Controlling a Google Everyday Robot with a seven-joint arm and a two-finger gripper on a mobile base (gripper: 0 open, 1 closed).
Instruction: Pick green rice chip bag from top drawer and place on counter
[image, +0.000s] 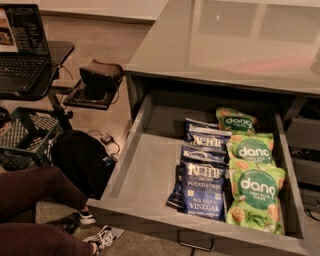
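Pulled open for access: top drawer (150, 170), with green rice chip bag (255, 200) lying flat at front right (one of three alike). No sight of gripper; cannot tell its state.

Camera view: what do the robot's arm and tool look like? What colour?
The arm and tool are out of view, so colour, shape and cables can't be told. You see the drawer, its green bags and blue bags, and the counter instead.
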